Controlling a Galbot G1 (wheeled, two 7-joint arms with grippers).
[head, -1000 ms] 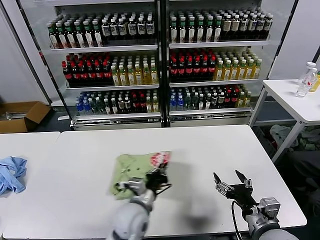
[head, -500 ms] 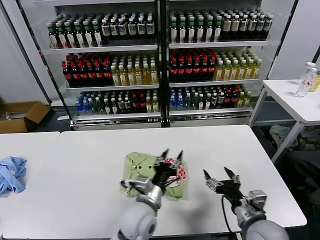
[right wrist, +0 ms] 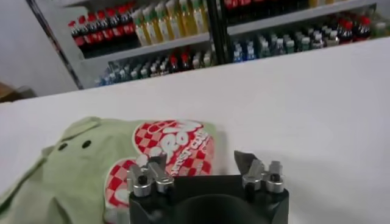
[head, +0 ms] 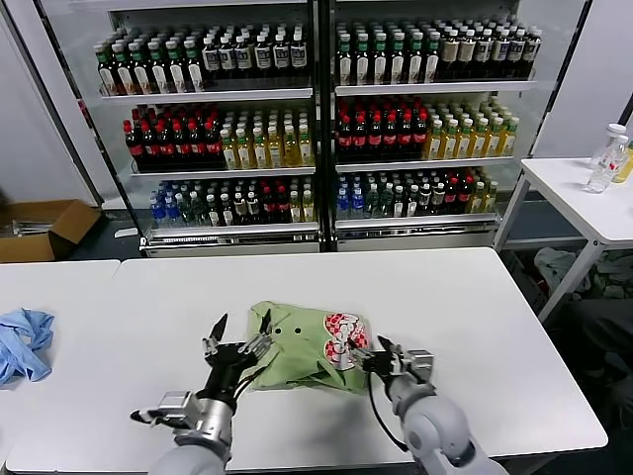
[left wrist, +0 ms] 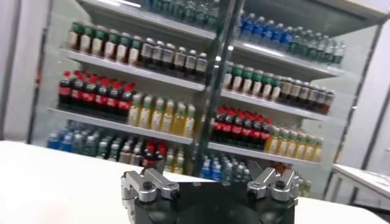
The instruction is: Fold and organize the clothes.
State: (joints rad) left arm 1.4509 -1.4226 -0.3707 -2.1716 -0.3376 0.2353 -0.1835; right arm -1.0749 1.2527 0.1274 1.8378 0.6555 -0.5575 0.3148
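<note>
The light green shirt (head: pixel 297 341) lies folded on the white table (head: pixel 465 297), with its red, pink and white graphic (head: pixel 343 336) facing up at its right end. My left gripper (head: pixel 242 325) is open and empty at the shirt's left edge; in the left wrist view it (left wrist: pixel 210 182) points at the drinks shelves and shows no cloth. My right gripper (head: pixel 369 346) is open and empty at the shirt's right edge, beside the graphic. In the right wrist view the shirt (right wrist: pixel 91 164) lies just ahead of the gripper (right wrist: pixel 204 167), with one finger over the graphic.
A light blue cloth (head: pixel 20 341) lies at the left table's edge. Drinks fridges (head: pixel 316 119) stand behind the table. A side table (head: pixel 584 193) with bottles (head: pixel 605 156) stands at the right. A cardboard box (head: pixel 40 228) is on the floor at the left.
My left gripper has let go of the shirt and drawn back to its left edge. My right gripper has moved left to the shirt's right edge. The graphic now lies face up.
</note>
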